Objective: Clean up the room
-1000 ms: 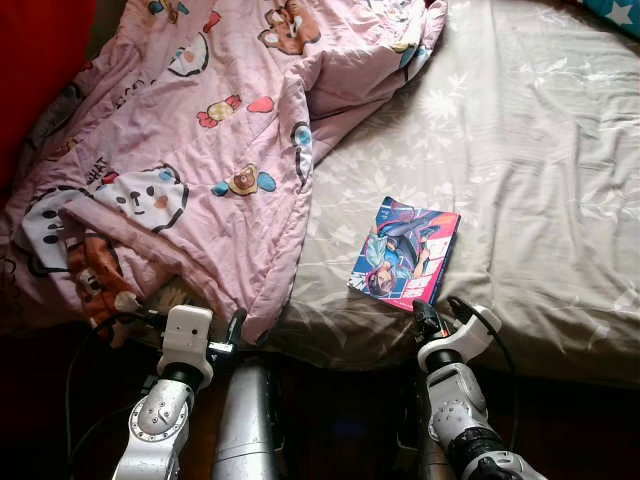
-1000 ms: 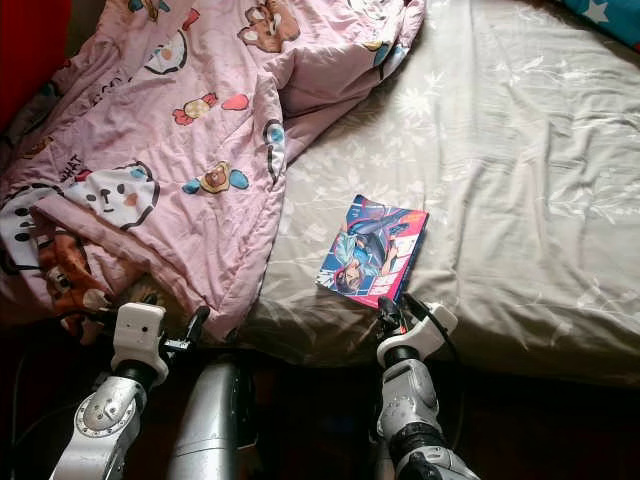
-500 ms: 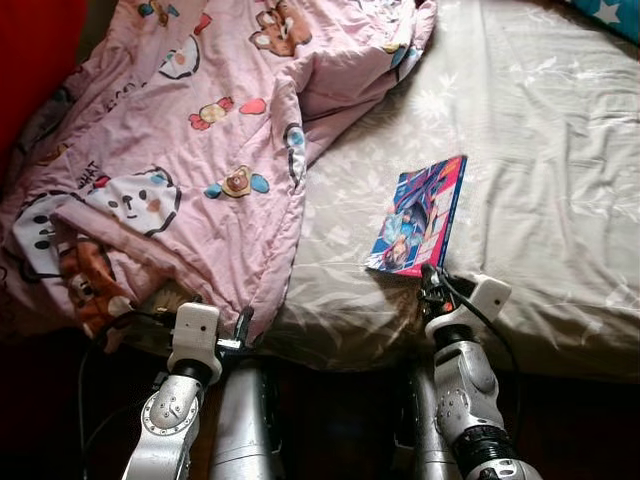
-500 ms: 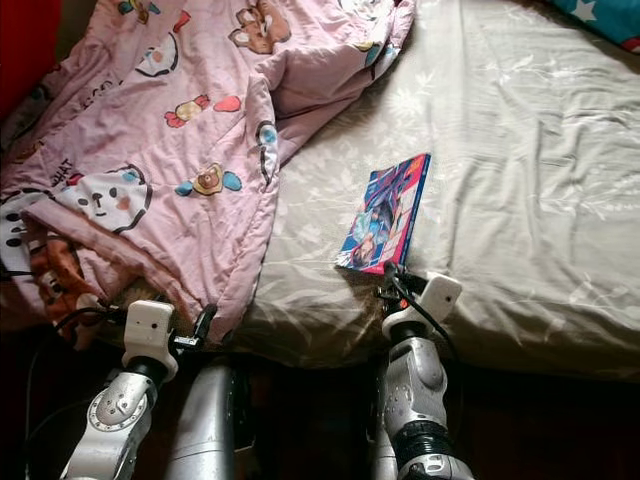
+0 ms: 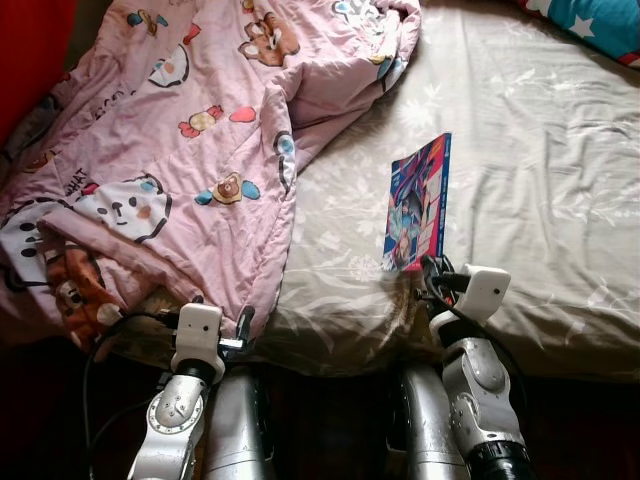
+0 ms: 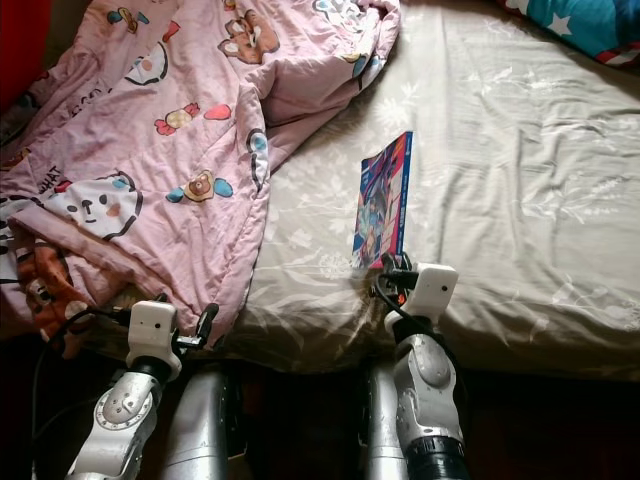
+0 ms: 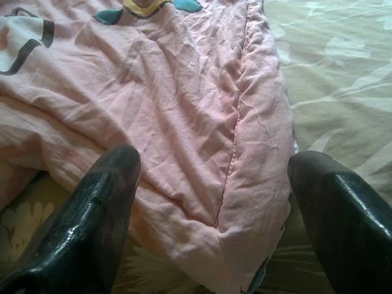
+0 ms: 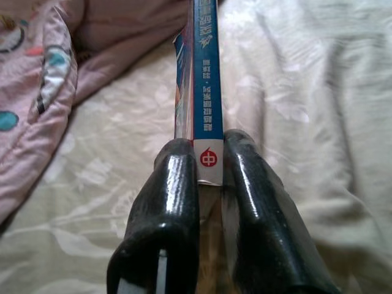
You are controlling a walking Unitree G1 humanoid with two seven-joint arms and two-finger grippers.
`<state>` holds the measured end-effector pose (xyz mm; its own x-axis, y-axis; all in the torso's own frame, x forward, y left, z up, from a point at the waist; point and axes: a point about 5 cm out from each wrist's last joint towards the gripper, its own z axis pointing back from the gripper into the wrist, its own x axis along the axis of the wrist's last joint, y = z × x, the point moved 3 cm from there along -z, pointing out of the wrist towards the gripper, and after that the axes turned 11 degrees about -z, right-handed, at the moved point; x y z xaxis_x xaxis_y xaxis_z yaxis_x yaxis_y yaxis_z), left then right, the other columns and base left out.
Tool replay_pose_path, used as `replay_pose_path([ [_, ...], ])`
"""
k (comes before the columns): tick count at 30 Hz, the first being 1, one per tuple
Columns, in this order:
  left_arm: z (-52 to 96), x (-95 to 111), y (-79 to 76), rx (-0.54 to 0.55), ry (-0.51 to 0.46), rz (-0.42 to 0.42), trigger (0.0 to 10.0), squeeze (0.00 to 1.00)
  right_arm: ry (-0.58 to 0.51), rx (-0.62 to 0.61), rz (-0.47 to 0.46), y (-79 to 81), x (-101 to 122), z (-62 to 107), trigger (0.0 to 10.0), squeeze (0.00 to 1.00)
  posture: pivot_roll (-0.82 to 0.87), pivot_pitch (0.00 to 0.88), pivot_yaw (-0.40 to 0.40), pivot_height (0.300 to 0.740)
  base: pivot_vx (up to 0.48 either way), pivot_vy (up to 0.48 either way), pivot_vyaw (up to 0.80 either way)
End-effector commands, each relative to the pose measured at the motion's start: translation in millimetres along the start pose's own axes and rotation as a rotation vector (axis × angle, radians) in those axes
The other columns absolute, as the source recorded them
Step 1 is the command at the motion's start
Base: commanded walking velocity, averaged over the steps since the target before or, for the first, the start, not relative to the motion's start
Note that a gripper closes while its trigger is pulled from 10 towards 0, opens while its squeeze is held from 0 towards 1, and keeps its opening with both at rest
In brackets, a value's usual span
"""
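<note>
From the head camera, the right gripper [image 5: 428, 272] is pinching the book [image 5: 418, 203] by its bottom corner, holding it upright above the bed [image 5: 540, 180], beside the pink blanket [image 5: 190, 150]. The left gripper [image 5: 215, 322] is hanging by the blanket's edge.

Left wrist: fingers [image 7: 98, 208] are spread wide over the blanket.

Right wrist: both fingers [image 8: 168, 202] are squeezing the spine. The grip is tiny, so I'd guess the book could pivot or slip out when moved.
</note>
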<state>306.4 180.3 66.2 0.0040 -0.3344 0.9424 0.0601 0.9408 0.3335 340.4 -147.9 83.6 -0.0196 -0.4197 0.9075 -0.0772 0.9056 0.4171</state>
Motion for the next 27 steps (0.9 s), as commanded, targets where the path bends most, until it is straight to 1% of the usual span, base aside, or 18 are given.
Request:
replay_pose_path([
  [1, 5.6, -11, -3.5, -0.011, 0.035, -0.012, 10.0, 0.00, -0.020, 0.006, 0.031, 2.8, 7, 0.7, 10.0, 0.00, 0.00, 0.218, 0.022, 0.617, 0.000, 0.000, 0.00],
  [4, 5.3, -13, -3.6, -0.010, 0.039, -0.010, 10.0, 0.00, -0.005, 0.003, 0.030, 3.5, 5, 2.2, 10.0, 0.00, 0.00, 0.211, 0.019, 0.642, 0.000, 0.000, 0.00],
  [12, 5.6, -16, -3.6, -0.004, 0.042, -0.005, 10.0, 0.00, 0.016, -0.006, 0.038, 3.2, 3, 3.6, 10.0, 0.00, 0.00, 0.201, 0.014, 0.692, 0.000, 0.000, 0.00],
  [16, 6.3, -18, -4.0, -0.004, 0.045, -0.002, 10.0, 0.00, 0.017, -0.007, 0.038, 2.9, 3, 3.8, 10.0, 0.00, -0.01, 0.198, 0.013, 0.702, 0.000, 0.000, 0.00],
  [21, 8.4, -22, -6.4, -0.006, 0.057, 0.002, 10.0, 0.00, 0.024, -0.013, 0.038, 1.0, 3, 3.9, 10.0, 0.00, -0.01, 0.189, 0.009, 0.730, 0.000, 0.000, 0.00],
  [27, 6.9, -22, -5.4, -0.003, 0.056, 0.005, 10.0, 0.00, 0.030, -0.021, 0.035, 1.3, 2, 3.5, 10.0, 0.00, -0.01, 0.189, 0.005, 0.730, 0.000, 0.000, 0.00],
])
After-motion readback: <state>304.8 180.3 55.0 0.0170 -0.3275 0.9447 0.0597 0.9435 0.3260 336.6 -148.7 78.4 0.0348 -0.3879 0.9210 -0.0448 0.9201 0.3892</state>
